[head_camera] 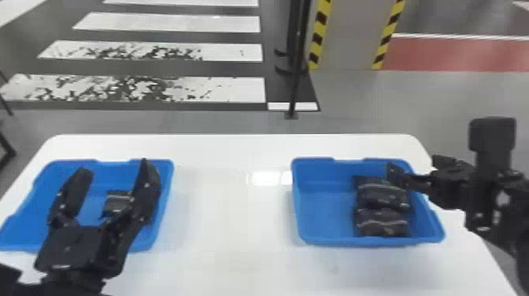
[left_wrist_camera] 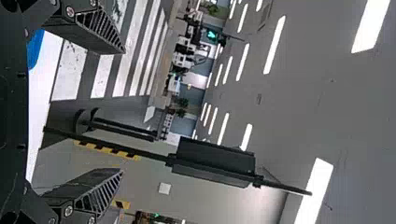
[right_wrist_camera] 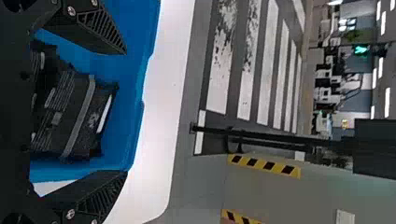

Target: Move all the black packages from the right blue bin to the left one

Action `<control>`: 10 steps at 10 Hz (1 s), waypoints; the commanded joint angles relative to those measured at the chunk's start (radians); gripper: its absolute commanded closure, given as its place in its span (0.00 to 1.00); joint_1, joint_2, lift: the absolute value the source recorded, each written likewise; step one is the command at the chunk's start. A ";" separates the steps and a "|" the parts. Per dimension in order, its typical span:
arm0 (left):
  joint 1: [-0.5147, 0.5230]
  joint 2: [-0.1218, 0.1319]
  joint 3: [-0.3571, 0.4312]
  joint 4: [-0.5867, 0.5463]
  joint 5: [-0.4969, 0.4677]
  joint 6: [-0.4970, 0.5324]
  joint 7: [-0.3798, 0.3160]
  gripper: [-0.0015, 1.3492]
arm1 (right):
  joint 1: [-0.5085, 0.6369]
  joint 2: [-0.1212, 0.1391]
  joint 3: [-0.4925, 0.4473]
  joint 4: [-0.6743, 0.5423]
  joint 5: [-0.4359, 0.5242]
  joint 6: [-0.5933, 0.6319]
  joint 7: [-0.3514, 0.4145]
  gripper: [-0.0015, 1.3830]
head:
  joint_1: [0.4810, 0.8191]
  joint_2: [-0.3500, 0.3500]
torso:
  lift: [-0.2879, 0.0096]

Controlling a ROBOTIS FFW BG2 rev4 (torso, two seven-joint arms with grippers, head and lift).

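In the head view my left gripper (head_camera: 110, 193) stands open over the left blue bin (head_camera: 167, 197), where a black package (head_camera: 117, 201) lies on the floor of the bin. The left wrist view has the same left gripper (left_wrist_camera: 122, 112), its fingers wide apart with nothing between. My right gripper (head_camera: 413, 173) is at the right side of the right blue bin (head_camera: 297, 204). Black packages (head_camera: 382, 222) lie one behind the other in that bin's right half. From the right wrist, the right gripper (right_wrist_camera: 126, 112) is open, with black packages (right_wrist_camera: 84, 116) beyond and between its spread fingers.
Both bins stand on a white table (head_camera: 232, 220), with a wide gap between them. Behind the table's far edge a thin black post (head_camera: 295, 78) rises from the floor, near a panel with yellow and black stripes (head_camera: 317, 39).
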 commanded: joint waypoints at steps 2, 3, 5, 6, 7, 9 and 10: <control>-0.003 0.006 -0.013 -0.002 0.001 0.011 -0.002 0.11 | -0.094 -0.028 0.045 0.166 0.013 0.020 0.005 0.09 | 0.63 0.29 | 0.52; -0.006 0.006 -0.013 -0.002 0.001 0.011 -0.002 0.11 | -0.103 -0.029 0.063 0.198 -0.013 0.020 0.012 0.09 | 0.63 0.28 | 0.52; -0.006 0.006 -0.013 -0.002 -0.001 0.011 -0.004 0.11 | -0.121 -0.029 0.092 0.235 -0.015 0.042 0.011 0.09 | 0.63 0.31 | 0.52; -0.006 0.006 -0.013 -0.002 -0.001 0.011 -0.004 0.11 | -0.130 -0.029 0.094 0.260 -0.009 0.044 0.011 0.09 | 0.63 0.31 | 0.52; -0.006 0.006 -0.013 -0.002 -0.003 0.011 -0.004 0.11 | -0.138 -0.031 0.094 0.282 -0.009 0.044 0.011 0.09 | 0.63 0.32 | 0.52; -0.006 0.006 -0.013 -0.002 -0.007 0.011 -0.005 0.11 | -0.150 -0.031 0.094 0.314 -0.007 0.044 0.003 0.09 | 0.63 0.31 | 0.52; -0.006 0.005 -0.013 -0.002 -0.011 0.011 -0.005 0.11 | -0.165 -0.026 0.094 0.346 -0.007 0.042 -0.008 0.09 | 0.63 0.30 | 0.52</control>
